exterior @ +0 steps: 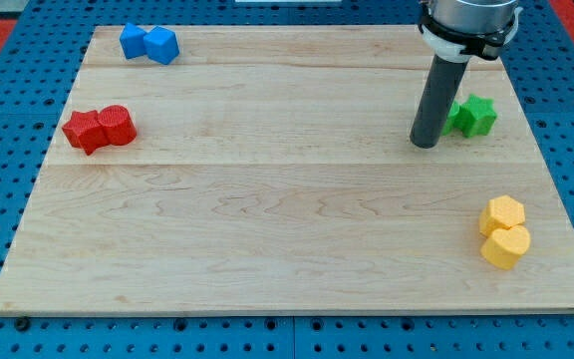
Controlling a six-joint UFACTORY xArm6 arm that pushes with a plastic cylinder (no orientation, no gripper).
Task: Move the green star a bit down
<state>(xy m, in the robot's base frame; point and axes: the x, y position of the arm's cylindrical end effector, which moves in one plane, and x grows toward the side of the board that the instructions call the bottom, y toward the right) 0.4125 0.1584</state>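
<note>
The green star (pixel 471 117) lies on the wooden board (pixel 287 219) near the view's right edge, in the upper part. My dark rod comes down from the view's top, and my tip (pixel 425 145) rests on the board just left of the star and slightly below it. The rod covers part of another green block at the star's left side. I cannot tell whether the tip touches the star.
Two blue blocks (pixel 148 44) sit together at the view's top left. Two red blocks (pixel 99 128) sit together at the left edge. A yellow hexagon (pixel 503 213) and another yellow block (pixel 506 246) sit together at the lower right.
</note>
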